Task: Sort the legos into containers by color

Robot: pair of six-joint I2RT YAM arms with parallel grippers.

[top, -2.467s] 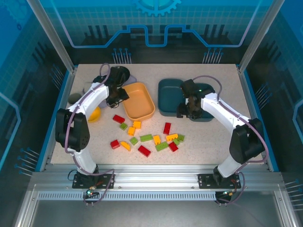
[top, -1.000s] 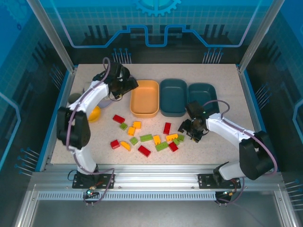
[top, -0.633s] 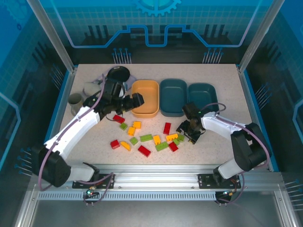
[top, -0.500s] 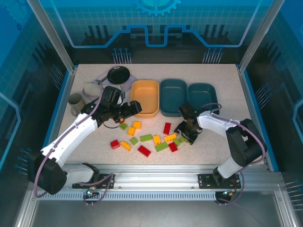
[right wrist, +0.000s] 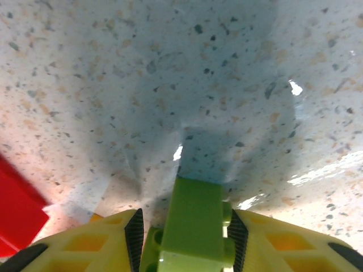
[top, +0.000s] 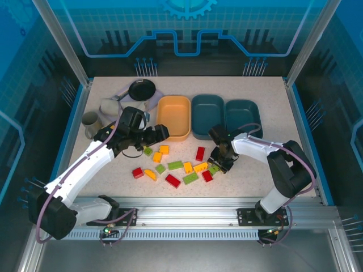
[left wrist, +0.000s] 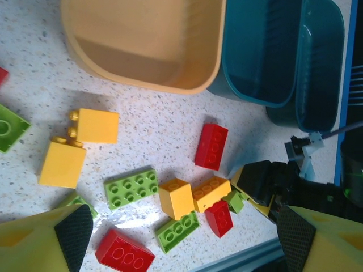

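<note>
Three trays [top: 207,116] are seen empty; a green brick [right wrist: 190,226] is between the closing right jaws, left jaws spread wide.

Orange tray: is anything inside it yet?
Nothing seen inside: the orange tray has a bare floor in the top view. The left gripper covers its near-left corner there, and in the left wrist view the near wall hides a strip of floor.
</note>
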